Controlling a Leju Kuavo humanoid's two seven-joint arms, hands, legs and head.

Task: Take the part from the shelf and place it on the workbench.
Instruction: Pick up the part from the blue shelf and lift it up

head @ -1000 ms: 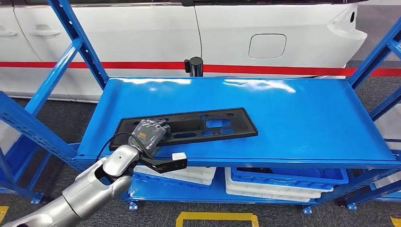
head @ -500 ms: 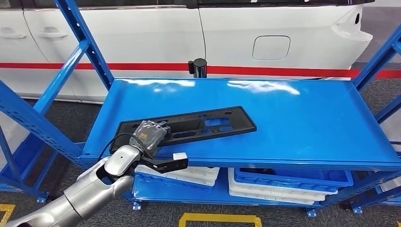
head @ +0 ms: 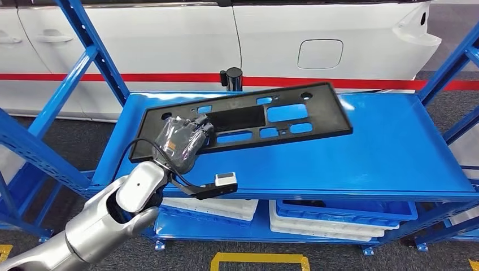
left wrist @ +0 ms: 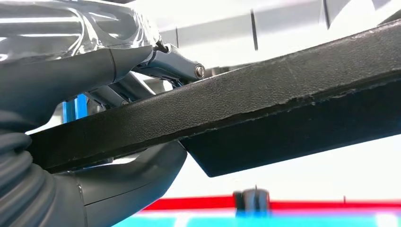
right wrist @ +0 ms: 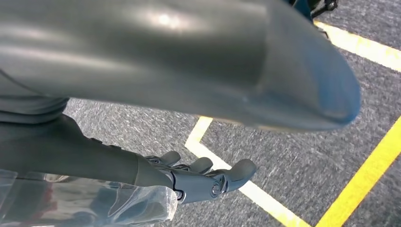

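The part (head: 237,119) is a long flat black panel with several cut-outs. My left hand (head: 179,141), wrapped in clear plastic, grips its left end, and the panel hangs in the air above the blue shelf deck (head: 384,152), its right end higher and further back. In the left wrist view the panel's edge (left wrist: 265,90) runs across between my upper fingers (left wrist: 175,66) and my thumb (left wrist: 127,179) below. My right hand (right wrist: 198,179) hangs over the grey floor, its fingers loosely extended and holding nothing.
A white car with a red stripe stands behind the shelf, and a black post (head: 231,78) sits at the deck's back edge. Blue uprights (head: 93,53) flank the shelf. White and blue trays (head: 333,217) fill the lower level. Yellow lines (right wrist: 369,184) mark the floor.
The panel lay flat on the deck before. Now my left hand has raised it off the deck, and its far end has swung up and back.
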